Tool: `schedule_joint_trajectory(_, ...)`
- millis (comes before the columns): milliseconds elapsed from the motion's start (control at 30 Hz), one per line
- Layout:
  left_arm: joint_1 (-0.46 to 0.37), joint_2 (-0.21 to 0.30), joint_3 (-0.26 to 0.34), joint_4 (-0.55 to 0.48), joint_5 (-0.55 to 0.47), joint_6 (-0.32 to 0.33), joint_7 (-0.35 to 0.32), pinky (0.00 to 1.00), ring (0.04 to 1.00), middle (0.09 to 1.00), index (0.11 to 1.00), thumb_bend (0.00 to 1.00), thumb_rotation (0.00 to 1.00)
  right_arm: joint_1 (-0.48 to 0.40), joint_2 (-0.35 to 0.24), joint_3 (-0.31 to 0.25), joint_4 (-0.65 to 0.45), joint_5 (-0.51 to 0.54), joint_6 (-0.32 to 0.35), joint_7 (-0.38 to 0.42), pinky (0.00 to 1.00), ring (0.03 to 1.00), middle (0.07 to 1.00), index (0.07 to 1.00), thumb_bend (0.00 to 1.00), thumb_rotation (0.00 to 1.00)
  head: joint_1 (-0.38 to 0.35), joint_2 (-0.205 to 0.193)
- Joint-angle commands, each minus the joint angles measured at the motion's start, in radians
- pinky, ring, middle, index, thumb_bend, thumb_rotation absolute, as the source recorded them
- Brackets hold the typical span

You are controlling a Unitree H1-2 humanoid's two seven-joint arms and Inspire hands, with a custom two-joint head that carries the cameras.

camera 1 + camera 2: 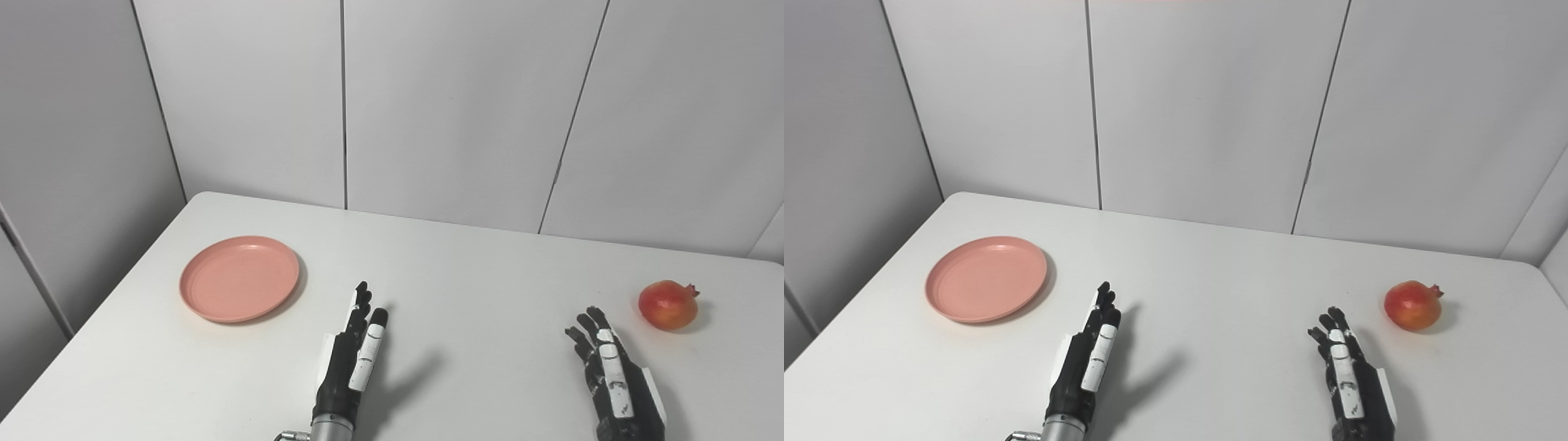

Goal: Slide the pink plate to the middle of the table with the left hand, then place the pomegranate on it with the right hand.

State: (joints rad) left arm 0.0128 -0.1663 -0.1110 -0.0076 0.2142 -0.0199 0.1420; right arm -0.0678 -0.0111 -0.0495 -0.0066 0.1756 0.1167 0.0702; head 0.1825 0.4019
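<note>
We see a white table [465, 275] set against pale grey wall panels [459, 110]. On its left side lies the pink plate [239, 278], round, shallow and with nothing on it. Near the front edge, right of the plate and apart from it, the left robot hand [354, 358] stands on edge, fingers straight and together, holding nothing. Further right, the right robot hand [612, 373] rests with fingers slightly curled, holding nothing. Just beyond it, near the table's right edge, sits the red pomegranate [667, 304], untouched.
</note>
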Motion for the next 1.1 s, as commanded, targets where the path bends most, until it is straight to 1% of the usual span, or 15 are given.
schedule_joint_trajectory(0,0.017,-0.005,0.002,0.036,-0.013,-0.044,0.01,1.0,0.989,0.99,1.0,0.66,1.0,0.019,0.007,0.002,0.026,-0.002,0.035,-0.008,1.0,0.903,0.93,0.929,0.67,0.84,-0.001,0.002)
schedule_joint_trajectory(167,0.02,-0.001,0.0,0.012,-0.021,-0.049,0.005,1.0,0.977,0.987,1.0,0.66,1.0,0.024,0.008,0.006,0.009,-0.004,0.046,-0.008,1.0,0.9,0.925,0.928,0.66,0.85,-0.01,0.018)
schedule_joint_trajectory(267,0.023,-0.006,0.004,-0.023,-0.046,-0.029,-0.007,1.0,0.975,0.98,1.0,0.66,1.0,0.034,0.009,0.011,-0.011,-0.009,0.059,-0.012,1.0,0.898,0.921,0.924,0.66,0.84,-0.015,0.025)
schedule_joint_trajectory(367,0.023,-0.015,0.011,-0.063,-0.093,0.004,-0.021,1.0,0.983,0.973,1.0,0.7,1.0,0.045,0.016,0.012,-0.028,-0.01,0.049,-0.018,1.0,0.884,0.908,0.916,0.67,0.82,-0.018,0.032)
schedule_joint_trajectory(400,0.023,-0.015,0.013,-0.087,-0.105,0.025,-0.025,1.0,0.975,0.967,1.0,0.71,1.0,0.05,0.021,0.01,-0.037,-0.006,0.042,-0.02,1.0,0.875,0.899,0.908,0.67,0.8,-0.02,0.041)
schedule_joint_trajectory(433,0.022,-0.014,0.013,-0.103,-0.113,0.04,-0.027,1.0,0.967,0.963,1.0,0.72,1.0,0.054,0.024,0.008,-0.043,-0.003,0.038,-0.02,1.0,0.872,0.894,0.903,0.67,0.78,-0.02,0.041)
schedule_joint_trajectory(500,0.02,-0.002,0.014,-0.148,-0.126,0.07,-0.038,1.0,0.949,0.954,1.0,0.75,0.98,0.06,0.03,0.003,-0.053,-0.001,0.027,-0.022,1.0,0.866,0.887,0.896,0.68,0.77,-0.021,0.048)
schedule_joint_trajectory(567,0.017,0.01,0.014,-0.177,-0.137,0.082,-0.049,0.97,0.923,0.93,0.991,0.8,0.94,0.063,0.033,0.002,-0.058,-0.003,0.022,-0.022,1.0,0.858,0.872,0.877,0.7,0.76,-0.021,0.05)
schedule_joint_trajectory(600,0.01,0.019,0.019,-0.193,-0.142,0.075,-0.054,0.97,0.918,0.925,0.988,0.81,0.94,0.066,0.036,0.001,-0.062,-0.005,0.021,-0.025,1.0,0.857,0.87,0.873,0.71,0.76,-0.023,0.052)
schedule_joint_trajectory(700,-0.015,0.032,0.043,-0.224,-0.164,0.074,-0.056,0.87,0.843,0.848,0.887,0.89,0.85,0.07,0.043,-0.001,-0.069,-0.006,0.019,-0.029,1.0,0.838,0.846,0.825,0.7,0.73,-0.023,0.052)
schedule_joint_trajectory(767,-0.031,0.036,0.06,-0.241,-0.17,0.077,-0.051,0.83,0.82,0.824,0.86,0.9,0.84,0.073,0.046,-0.002,-0.075,-0.006,0.017,-0.032,1.0,0.836,0.841,0.799,0.7,0.72,-0.028,0.056)
schedule_joint_trajectory(867,-0.064,0.045,0.088,-0.27,-0.194,0.097,-0.051,0.83,0.812,0.814,0.839,0.91,0.84,0.078,0.045,-0.001,-0.083,-0.01,0.014,-0.037,1.0,0.835,0.841,0.788,0.7,0.71,-0.029,0.06)
schedule_joint_trajectory(933,-0.084,0.05,0.103,-0.281,-0.209,0.104,-0.053,0.82,0.803,0.804,0.811,0.92,0.83,0.08,0.044,-0.002,-0.088,-0.011,0.017,-0.04,1.0,0.832,0.84,0.783,0.68,0.71,-0.028,0.062)
schedule_joint_trajectory(1067,-0.14,0.067,0.14,-0.291,-0.246,0.125,-0.056,0.8,0.789,0.781,0.755,0.95,0.76,0.082,0.041,-0.003,-0.09,-0.009,0.017,-0.041,1.0,0.825,0.836,0.776,0.67,0.7,-0.025,0.064)
